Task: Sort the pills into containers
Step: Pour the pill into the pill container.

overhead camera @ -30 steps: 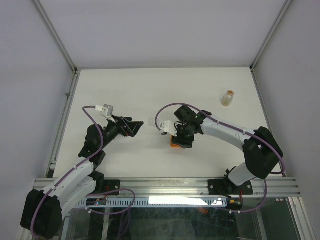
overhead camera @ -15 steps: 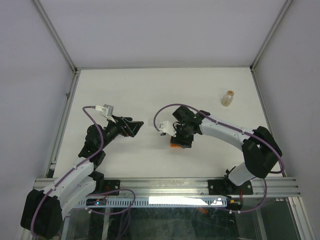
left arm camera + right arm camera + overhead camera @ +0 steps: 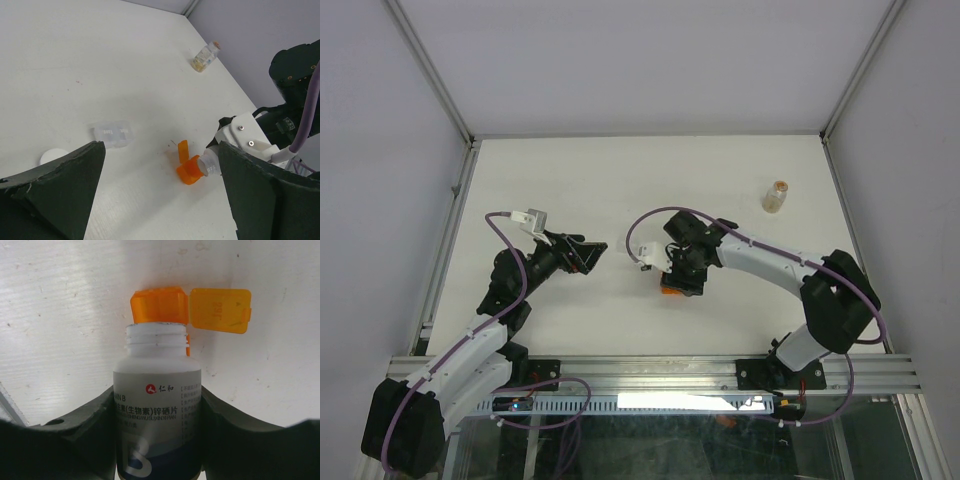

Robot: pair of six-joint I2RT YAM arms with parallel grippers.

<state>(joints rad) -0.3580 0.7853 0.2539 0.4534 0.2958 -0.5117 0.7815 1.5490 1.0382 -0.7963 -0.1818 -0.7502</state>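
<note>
Right jaws clenched on white bottle (image 3: 157, 370) with dark blue band, cap off. Open mouth tipped right at translucent orange cup (image 3: 159, 305) on surface (image 3: 620, 180). Cup's flip lid (image 3: 220, 310) swung open to one side. Left jaws released, spread wide, hovering over surface well apart from cup. Ahead of them on surface: small clear plastic piece (image 3: 112, 135), white round cap (image 3: 52, 156) near it. Clear vial (image 3: 777, 196), orange-topped with yellowish contents, standing alone near far right edge.
</note>
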